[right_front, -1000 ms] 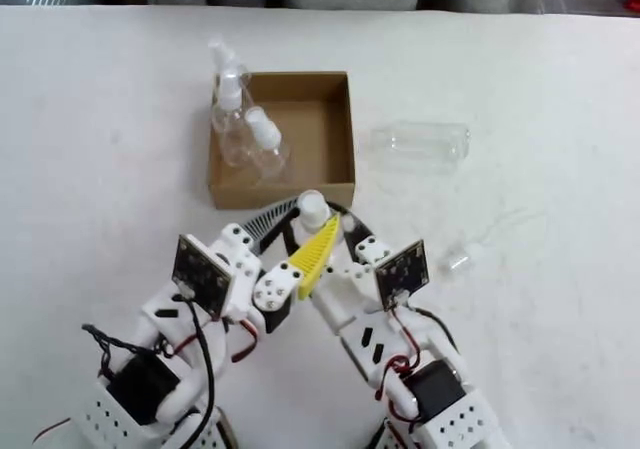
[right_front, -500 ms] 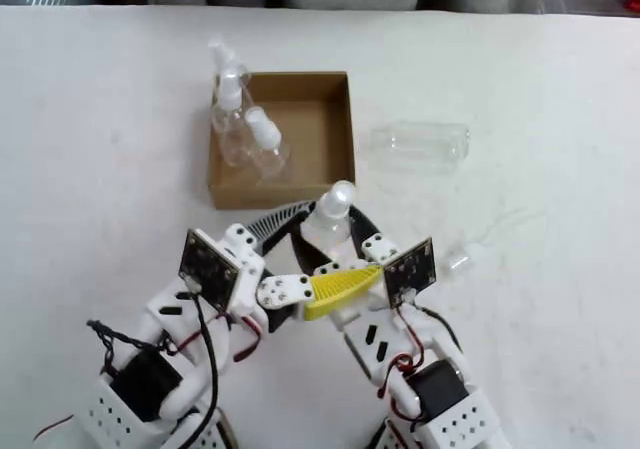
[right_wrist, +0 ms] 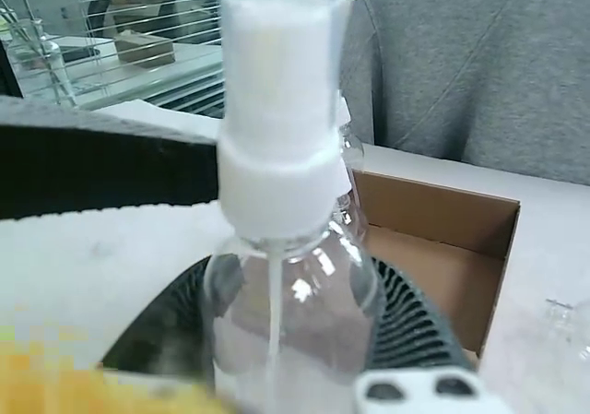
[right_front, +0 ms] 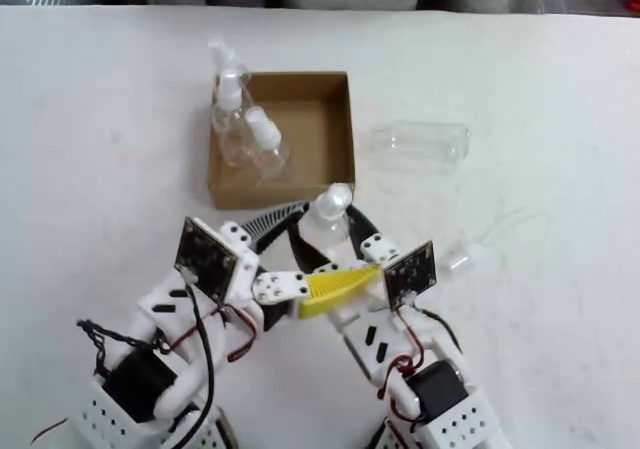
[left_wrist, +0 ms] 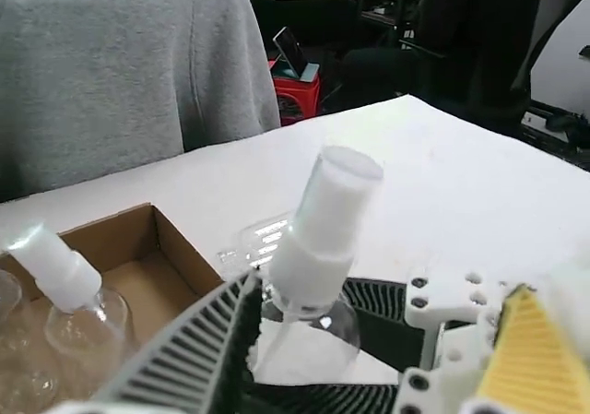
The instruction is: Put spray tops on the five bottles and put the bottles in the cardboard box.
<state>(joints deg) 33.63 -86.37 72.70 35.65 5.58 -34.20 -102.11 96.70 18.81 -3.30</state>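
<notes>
The cardboard box (right_front: 330, 134) is my marker for everything here. Three capped bottles (right_front: 262, 144) crowd against its left wall, tops leaning out past the edge. I can't say for certain that every one is fully inside.

A fourth bottle (right_front: 325, 227) is held upright just outside the box's near wall, with its spray top (right_front: 336, 199) already seated. The right gripper (right_wrist: 286, 340) has its dark ribbed jaws wrapped around the bottle's body. The left gripper (right_front: 332, 245) is spread wide: its grey ribbed finger lies against the bottle while the yellow jaw is swung well away from it.

To the right of the box, an uncapped bottle (right_front: 420, 144) lies on its side on the table (right_front: 540, 89). A loose spray top (right_front: 458, 261) with its tube lies farther from the box, nearer the arms.

By my reckoning, four bottles are capped and this one only needs placing in the box. The last bottle needs both steps.
</notes>
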